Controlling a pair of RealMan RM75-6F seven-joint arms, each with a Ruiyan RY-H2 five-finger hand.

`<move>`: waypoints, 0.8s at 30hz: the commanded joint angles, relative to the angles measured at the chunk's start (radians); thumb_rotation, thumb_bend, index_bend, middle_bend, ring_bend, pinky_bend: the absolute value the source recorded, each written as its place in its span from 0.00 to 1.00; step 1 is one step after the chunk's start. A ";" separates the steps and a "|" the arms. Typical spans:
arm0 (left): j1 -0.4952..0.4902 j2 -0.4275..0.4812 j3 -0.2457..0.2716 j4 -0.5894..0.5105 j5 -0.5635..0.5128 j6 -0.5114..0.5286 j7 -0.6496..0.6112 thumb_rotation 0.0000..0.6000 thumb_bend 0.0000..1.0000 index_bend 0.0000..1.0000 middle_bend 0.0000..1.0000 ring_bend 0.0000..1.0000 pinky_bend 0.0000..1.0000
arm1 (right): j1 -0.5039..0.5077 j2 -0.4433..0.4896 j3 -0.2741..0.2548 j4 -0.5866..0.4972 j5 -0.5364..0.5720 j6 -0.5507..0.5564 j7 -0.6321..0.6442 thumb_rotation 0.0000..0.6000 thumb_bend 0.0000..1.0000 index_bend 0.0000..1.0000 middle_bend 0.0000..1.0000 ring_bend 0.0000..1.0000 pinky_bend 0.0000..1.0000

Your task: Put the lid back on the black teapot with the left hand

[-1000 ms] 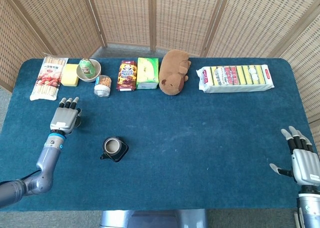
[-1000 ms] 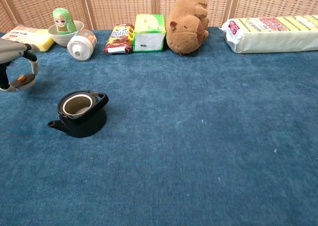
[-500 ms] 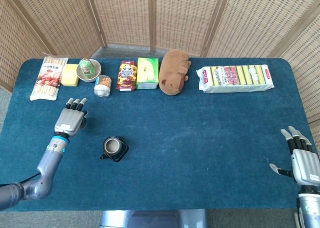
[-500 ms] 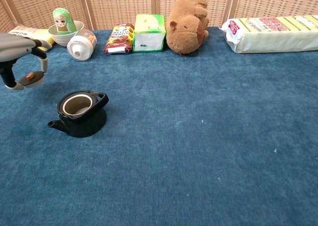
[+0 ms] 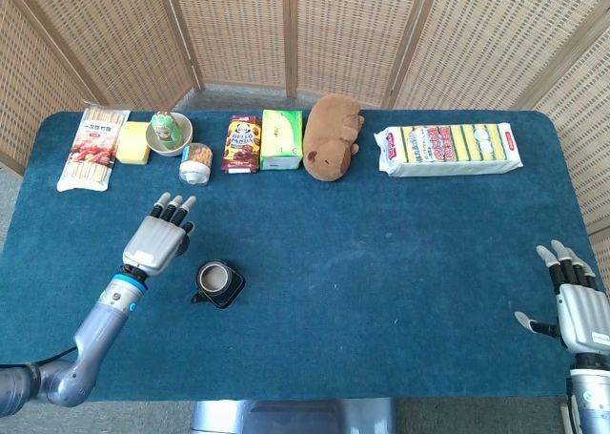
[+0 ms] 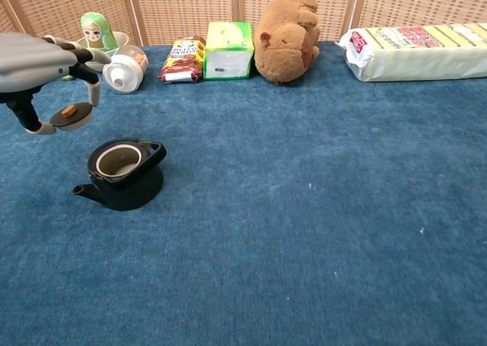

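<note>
The black teapot [image 5: 219, 283] [image 6: 122, 174] stands open on the blue cloth at the front left, spout pointing left, its pale inside showing. My left hand [image 5: 159, 237] [image 6: 42, 65] hovers above and to the left of it, pinching the dark lid [image 6: 71, 115] with its small orange knob between thumb and a finger. The lid hangs in the air, clear of the pot's mouth. The head view hides the lid under the hand. My right hand [image 5: 575, 300] hovers at the table's front right corner, fingers spread, holding nothing.
Along the far edge stand a packet of bamboo chopsticks, a yellow block [image 5: 135, 141], a bowl with a green doll [image 5: 170, 131], a tipped jar [image 5: 195, 163], a chocolate bag [image 5: 242, 143], a green box [image 5: 282, 138], a plush capybara [image 5: 332, 135] and a long wrapped pack [image 5: 448, 149].
My left hand has carried the lid rightward and nearer, from the table's left side to just left of the teapot. The teapot and right hand have not moved.
</note>
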 commanded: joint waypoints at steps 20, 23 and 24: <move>0.023 0.023 0.060 -0.172 0.165 0.049 0.110 1.00 0.24 0.39 0.00 0.00 0.01 | -0.002 0.003 0.000 -0.003 -0.001 0.003 0.002 1.00 0.06 0.10 0.01 0.01 0.00; 0.026 0.014 0.066 -0.170 0.171 0.043 0.112 1.00 0.24 0.39 0.00 0.00 0.01 | -0.003 0.005 0.000 -0.005 -0.001 0.005 0.003 1.00 0.06 0.10 0.01 0.01 0.00; 0.026 0.011 0.067 -0.169 0.172 0.040 0.112 1.00 0.24 0.39 0.00 0.00 0.01 | -0.003 0.006 0.000 -0.005 -0.001 0.005 0.004 1.00 0.07 0.10 0.01 0.01 0.00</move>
